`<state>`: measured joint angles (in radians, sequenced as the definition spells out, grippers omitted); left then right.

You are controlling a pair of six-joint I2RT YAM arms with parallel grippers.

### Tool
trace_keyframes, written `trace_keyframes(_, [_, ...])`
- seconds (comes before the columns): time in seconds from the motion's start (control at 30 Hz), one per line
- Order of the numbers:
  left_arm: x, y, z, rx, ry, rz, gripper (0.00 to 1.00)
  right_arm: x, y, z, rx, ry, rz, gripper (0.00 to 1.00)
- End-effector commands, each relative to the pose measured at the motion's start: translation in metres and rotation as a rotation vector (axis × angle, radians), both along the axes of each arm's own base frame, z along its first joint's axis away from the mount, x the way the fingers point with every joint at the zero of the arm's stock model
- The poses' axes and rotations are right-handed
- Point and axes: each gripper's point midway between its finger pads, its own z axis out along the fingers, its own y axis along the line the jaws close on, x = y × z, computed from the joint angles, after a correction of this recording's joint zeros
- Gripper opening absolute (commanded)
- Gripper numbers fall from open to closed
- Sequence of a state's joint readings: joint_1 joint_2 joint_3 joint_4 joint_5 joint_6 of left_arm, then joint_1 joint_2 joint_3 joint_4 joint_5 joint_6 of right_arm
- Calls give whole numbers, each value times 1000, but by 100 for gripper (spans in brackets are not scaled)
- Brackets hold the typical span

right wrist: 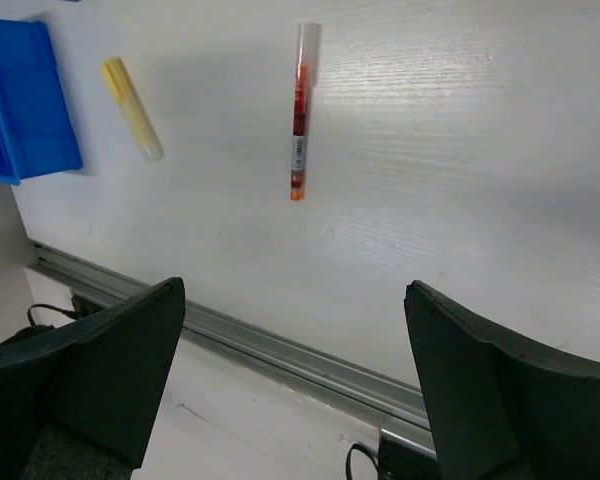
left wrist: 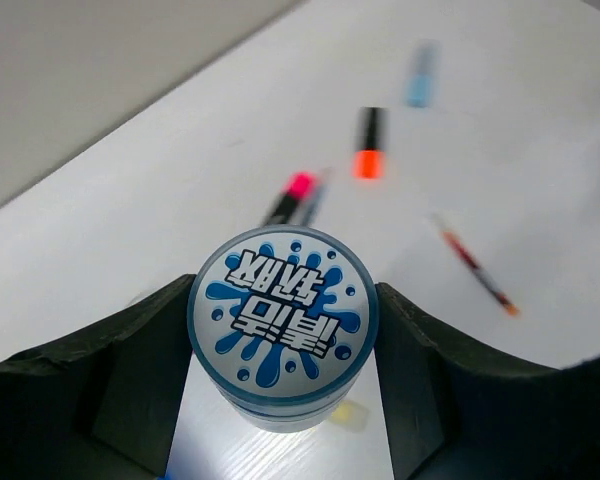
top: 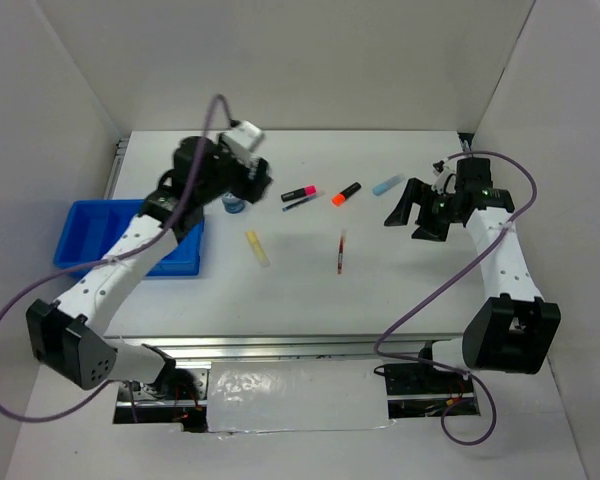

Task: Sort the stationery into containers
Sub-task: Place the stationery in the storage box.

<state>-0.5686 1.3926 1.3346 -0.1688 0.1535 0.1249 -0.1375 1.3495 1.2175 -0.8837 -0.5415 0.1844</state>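
Note:
My left gripper [left wrist: 282, 296] is shut on a round blue-white roll [left wrist: 280, 325] with a splash label and holds it above the table. In the top view the left gripper [top: 248, 185] is right of the bright blue tray [top: 90, 235]; a blue-white round thing [top: 233, 205] shows under it, and I cannot tell if it is the same roll. On the table lie a pink marker [top: 298, 192], a dark pen [top: 302, 204], an orange-black marker [top: 346, 194], a light blue marker [top: 387, 184], a pale yellow marker [top: 258, 248] and a red pen [top: 340, 252]. My right gripper [top: 416, 214] is open and empty.
White walls close in the table at the back and sides. A metal rail [right wrist: 310, 365] runs along the near edge, below the right gripper [right wrist: 292, 292]. The right wrist view also shows the red pen [right wrist: 300, 110], the yellow marker [right wrist: 132, 108] and a tray corner [right wrist: 20, 100].

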Motion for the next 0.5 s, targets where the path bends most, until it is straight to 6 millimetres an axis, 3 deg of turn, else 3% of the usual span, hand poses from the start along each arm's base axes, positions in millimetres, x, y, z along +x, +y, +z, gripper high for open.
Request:
trace_keyframes(0.0, [11,79,29,-207,89,280,0,13,-2,11,-6,-59,8,96])
trace_keyframes(0.03, [17,103,22,-204,93,356,0,15,-2,10,-2,-55,5,95])
trace_keyframes(0.07, [27,143,20,-202,76,468,0,16,0,10,7,-55,11,95])
trace_keyframes(0.17, [23,237,12,-191,14,686,0,20,6,6,26,-46,30,95])
trace_keyframes(0.2, [19,232,11,-196,3,652,0,21,6,6,26,-47,33,94])
trace_keyframes(0.23, [13,271,15,-199,-36,732,0,21,8,6,32,-50,38,94])
trace_keyframes(0.27, [10,286,-2,-199,-18,766,0,22,10,5,29,-56,47,94])
trace_keyframes(0.3, [6,316,2,-212,-52,829,0,22,10,4,31,-55,47,94])
trace_keyframes(0.37, [-3,357,-11,-215,-48,918,0,23,11,1,23,-54,56,94])
trace_keyframes(0.43, [-3,377,-10,-216,-95,929,0,24,13,-2,27,-43,61,94])
trace_keyframes(0.47, [-8,395,-19,-209,-103,966,0,23,15,-5,32,-29,68,94])
